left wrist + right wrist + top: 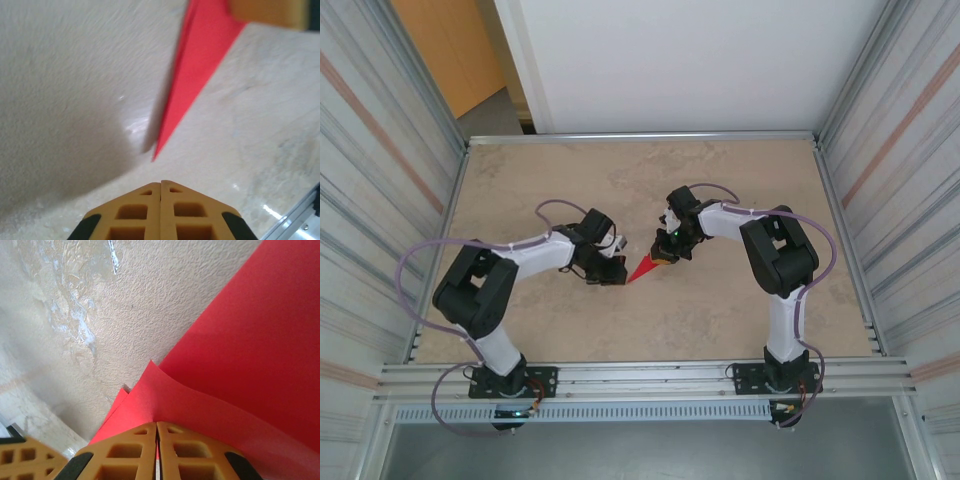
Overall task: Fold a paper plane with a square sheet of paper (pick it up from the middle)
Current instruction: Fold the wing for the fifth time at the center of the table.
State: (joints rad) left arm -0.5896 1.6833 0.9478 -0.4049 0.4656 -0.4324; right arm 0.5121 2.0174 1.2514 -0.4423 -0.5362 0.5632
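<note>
Item: paper plane [643,267], bright red, folded to a narrow dart with layered flaps, located mid-desk [740,170] between the left arm [535,250] and the right arm [775,250], pointed nose toward the left arm. Right jaws: pressed together on the layered edge at the wide end, pinching the paper plane. Left jaws: pressed together, holding nothing, just beside the nose tip and not touching it.

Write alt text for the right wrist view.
The right gripper, shut, pinches the edge of the red paper plane, whose folded layers spread up and to the right over the mottled beige table.
</note>
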